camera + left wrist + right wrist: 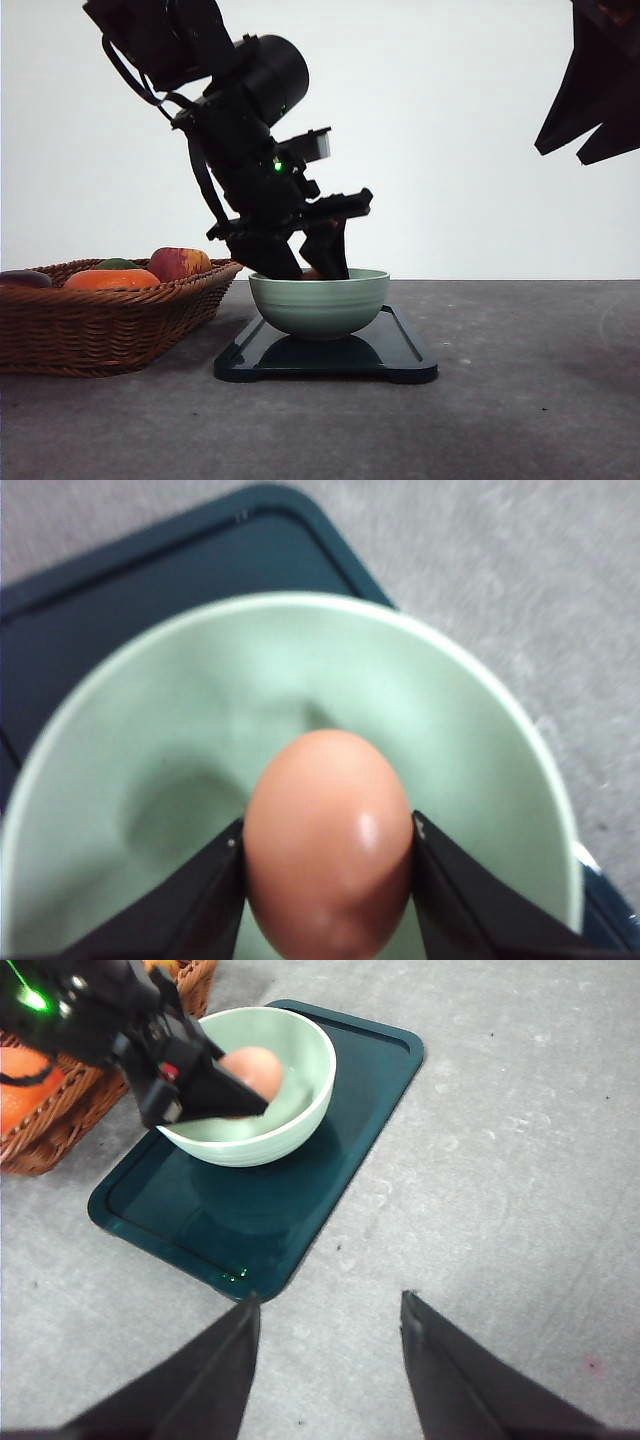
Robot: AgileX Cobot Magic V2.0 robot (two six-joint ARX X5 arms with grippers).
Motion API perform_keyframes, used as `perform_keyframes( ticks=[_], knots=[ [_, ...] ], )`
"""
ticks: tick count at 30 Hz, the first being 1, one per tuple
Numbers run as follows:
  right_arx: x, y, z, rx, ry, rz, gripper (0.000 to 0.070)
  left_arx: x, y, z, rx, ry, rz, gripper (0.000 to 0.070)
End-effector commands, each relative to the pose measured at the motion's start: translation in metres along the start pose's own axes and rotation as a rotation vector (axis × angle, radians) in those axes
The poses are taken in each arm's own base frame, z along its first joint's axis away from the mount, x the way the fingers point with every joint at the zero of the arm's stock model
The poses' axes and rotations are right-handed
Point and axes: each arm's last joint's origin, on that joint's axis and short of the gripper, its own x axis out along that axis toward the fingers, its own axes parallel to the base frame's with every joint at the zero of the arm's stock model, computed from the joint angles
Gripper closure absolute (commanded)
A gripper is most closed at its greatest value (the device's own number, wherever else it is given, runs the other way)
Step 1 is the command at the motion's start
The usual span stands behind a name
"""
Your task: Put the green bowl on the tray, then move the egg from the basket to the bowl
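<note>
Our left jaws (325, 855) are pinching the egg (328, 845) across its middle, down inside the green bowl (180, 750), which sits on the tray (330, 1140). We'd say the egg's light, smooth and brittle, so a gentle squeeze on the widest part is the way. Right jaws (330, 1355) hang spread, well away from the bowl. Can't tell whether the egg touches the bowl's floor. The basket (110, 320) beside the tray is cut off.

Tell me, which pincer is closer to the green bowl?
The left. The left pincer dips inside the green bowl, shut on the egg. The right pincer hangs open, apart from the bowl, over bare table beside the tray.
</note>
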Motion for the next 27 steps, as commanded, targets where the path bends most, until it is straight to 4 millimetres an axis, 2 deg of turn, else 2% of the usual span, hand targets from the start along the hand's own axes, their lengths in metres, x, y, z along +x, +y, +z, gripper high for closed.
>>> perform_keyframes(
  ticks=[1, 7, 10, 12, 21, 27],
  knots=[
    [0.001, 0.001, 0.002, -0.003, -0.009, 0.003, 0.0423, 0.008, -0.003, 0.001, 0.013, 0.000, 0.000, 0.0517],
    [0.000, 0.001, 0.002, -0.003, -0.009, 0.003, 0.0423, 0.008, -0.003, 0.001, 0.013, 0.000, 0.012, 0.0495],
    [0.000, 0.001, 0.002, -0.003, -0.009, 0.003, 0.0423, 0.008, -0.003, 0.001, 0.012, 0.001, 0.012, 0.0367],
    [0.001, 0.001, 0.002, -0.003, -0.009, 0.003, 0.0423, 0.008, -0.003, 0.000, 0.012, 0.004, 0.013, 0.0347],
    [0.000, 0.001, 0.002, -0.003, -0.009, 0.003, 0.0423, 0.004, -0.004, 0.002, 0.006, 0.019, 0.012, 0.0347],
    [0.001, 0.001, 0.002, -0.003, -0.009, 0.003, 0.0423, -0.019, -0.007, 0.018, 0.007, -0.001, 0.011, 0.0348]
  ],
)
